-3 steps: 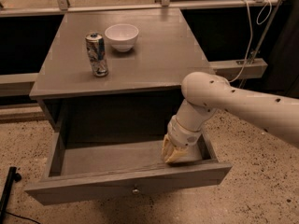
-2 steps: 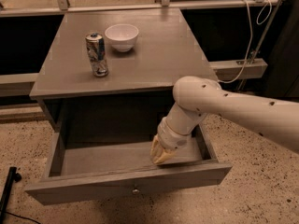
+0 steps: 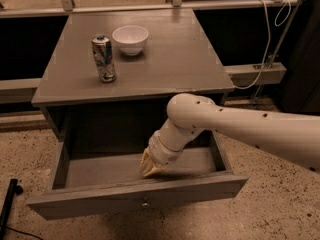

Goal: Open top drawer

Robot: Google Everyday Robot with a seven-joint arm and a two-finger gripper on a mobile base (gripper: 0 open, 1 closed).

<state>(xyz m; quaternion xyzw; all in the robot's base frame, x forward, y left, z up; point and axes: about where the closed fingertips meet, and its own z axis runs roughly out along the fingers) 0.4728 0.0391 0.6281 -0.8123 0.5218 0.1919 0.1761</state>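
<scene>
The grey top drawer (image 3: 135,200) stands pulled far out of the grey cabinet (image 3: 150,69), with nothing showing inside it. Its small metal knob (image 3: 145,203) shows at the middle of the front panel. My white arm reaches in from the right and bends down into the drawer. My gripper (image 3: 148,168) hangs inside the drawer just behind the front panel, near its middle, with its yellowish fingers pointing down and left. The lower drawers are out of view.
On the cabinet top stand a drink can (image 3: 104,58) at the left and a white bowl (image 3: 130,39) behind it. A white cable (image 3: 270,44) hangs at the right by a ledge. A black object (image 3: 9,204) lies on the speckled floor at lower left.
My gripper has moved left along the inside of the drawer, from its right part to near its middle. The drawer stays open.
</scene>
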